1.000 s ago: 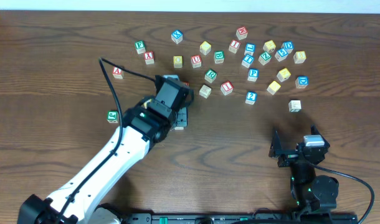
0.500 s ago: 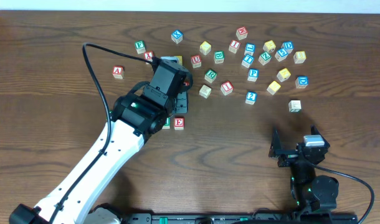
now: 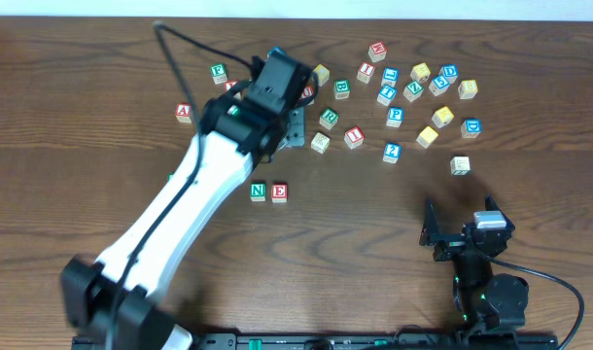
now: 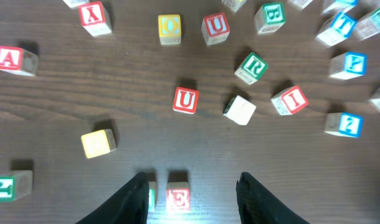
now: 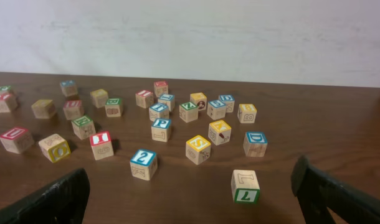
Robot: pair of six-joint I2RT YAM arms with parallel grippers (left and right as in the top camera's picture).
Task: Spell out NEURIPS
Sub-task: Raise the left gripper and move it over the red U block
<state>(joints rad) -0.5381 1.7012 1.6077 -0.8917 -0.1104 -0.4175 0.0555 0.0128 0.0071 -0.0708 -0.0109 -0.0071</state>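
Note:
Green N [image 3: 259, 192] and red E [image 3: 279, 192] stand side by side at the table's middle front. My left gripper [image 3: 295, 128] hangs open and empty above the near edge of the letter pile. In the left wrist view its fingers [image 4: 135, 198] frame E [image 4: 177, 199], while N [image 4: 151, 198] is half hidden. A red U [image 4: 185, 100] lies just beyond, with another U [image 4: 215, 25], green R [image 4: 251, 67] and red I [image 4: 288, 99] farther off. Blue P [image 3: 395, 116] sits in the pile. A yellow-topped S [image 5: 198, 149] faces my right gripper [image 3: 460, 216], which rests open at the front right.
Other letter cubes are scattered along the back: red A [image 3: 184, 112], yellow O [image 4: 169, 28], red X [image 4: 93, 14], a blank cube [image 4: 240, 110], a plain yellow cube [image 4: 98, 142], a blue 2 [image 5: 143, 163]. A green 7 [image 5: 245, 185] stands alone in front of the right gripper.
The left arm has risen from the N and E spot and swung back toward the pile. N and E now stand uncovered. The right arm has not moved.

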